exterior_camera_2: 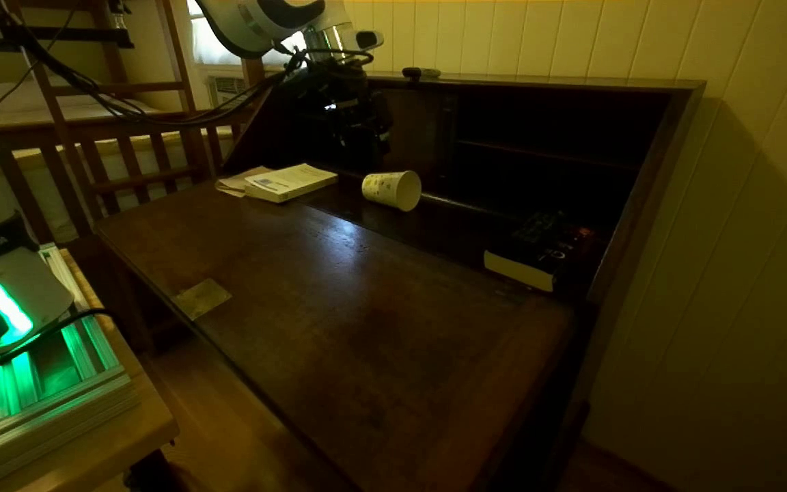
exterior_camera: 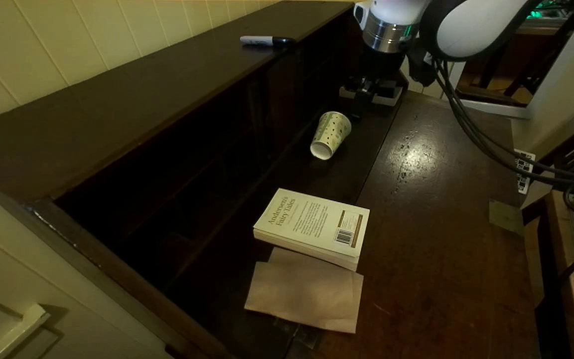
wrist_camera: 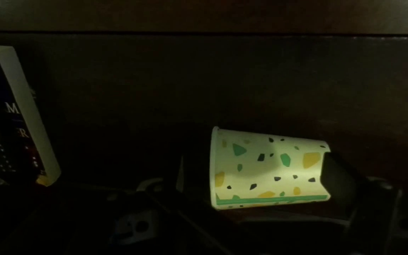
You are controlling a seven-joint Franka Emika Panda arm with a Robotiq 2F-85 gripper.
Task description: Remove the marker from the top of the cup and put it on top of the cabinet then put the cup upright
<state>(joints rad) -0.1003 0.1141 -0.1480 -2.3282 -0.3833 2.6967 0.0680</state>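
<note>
The cup (wrist_camera: 271, 170), white with green, yellow and dark specks, lies on its side on the dark surface before the shelves. Its open mouth (exterior_camera_2: 408, 190) shows in an exterior view. The marker (exterior_camera: 267, 41) rests flat on top of the cabinet (exterior_camera: 117, 109), near the front edge; the same marker (exterior_camera_2: 421, 72) appears small in an exterior view. My gripper (wrist_camera: 259, 177) is open over the cup in the wrist view, with one finger (wrist_camera: 338, 180) overlapping the base end and the other beyond the rim. Against the dark shelves the gripper (exterior_camera_2: 367, 140) is hard to make out.
A pale book (exterior_camera: 312, 227) lies on a brown paper sheet (exterior_camera: 307, 299) past the cup's base end. A thick black book (exterior_camera_2: 537, 253) lies beyond its mouth. Shelf compartments (exterior_camera_2: 544, 130) stand behind the cup, and a fold-down desk panel (exterior_camera_2: 339, 307) extends in front.
</note>
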